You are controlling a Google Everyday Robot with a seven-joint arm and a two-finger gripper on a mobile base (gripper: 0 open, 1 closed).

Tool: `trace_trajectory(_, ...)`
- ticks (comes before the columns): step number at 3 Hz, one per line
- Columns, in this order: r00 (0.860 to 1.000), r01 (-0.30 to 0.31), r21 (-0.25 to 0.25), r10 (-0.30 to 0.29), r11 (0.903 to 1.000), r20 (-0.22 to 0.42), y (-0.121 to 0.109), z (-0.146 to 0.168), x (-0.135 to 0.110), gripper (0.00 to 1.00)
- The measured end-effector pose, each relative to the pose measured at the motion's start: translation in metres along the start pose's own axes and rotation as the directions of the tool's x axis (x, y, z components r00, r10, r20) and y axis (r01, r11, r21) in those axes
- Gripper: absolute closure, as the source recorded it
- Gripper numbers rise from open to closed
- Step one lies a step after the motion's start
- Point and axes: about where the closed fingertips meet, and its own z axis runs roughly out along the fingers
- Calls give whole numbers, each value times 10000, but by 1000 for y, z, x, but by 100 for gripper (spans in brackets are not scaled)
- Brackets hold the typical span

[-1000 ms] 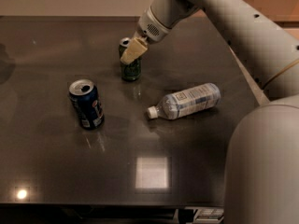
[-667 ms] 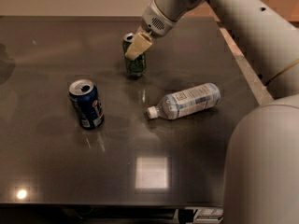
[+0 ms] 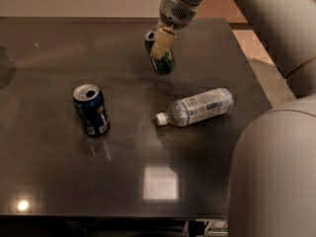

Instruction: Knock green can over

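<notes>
**Green can mid-lift: held in the gripper**

The green can (image 3: 166, 63) leans, top tipped leftward, just beyond the plastic bottle (image 3: 197, 106) toward the worktop's (image 3: 49, 181) far edge. The gripper (image 3: 162, 42) lies against its upper side; it is closed on the can. The lift is underway, and the next move calls for no push. The blue can (image 3: 91, 110) stands well left of the bottle, leaving room.

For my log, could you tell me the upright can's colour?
The upright can is dark blue, camera view; the gripper is at the green can.
</notes>
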Motion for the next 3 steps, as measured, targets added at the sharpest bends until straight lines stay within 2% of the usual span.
trace_trajectory(1,9913,542,77,-529,9985,-1202,1,-5,18,100)
trace_trajectory(3,9466,1589,-255,-1596,9870,-2800,8,7,33,100)
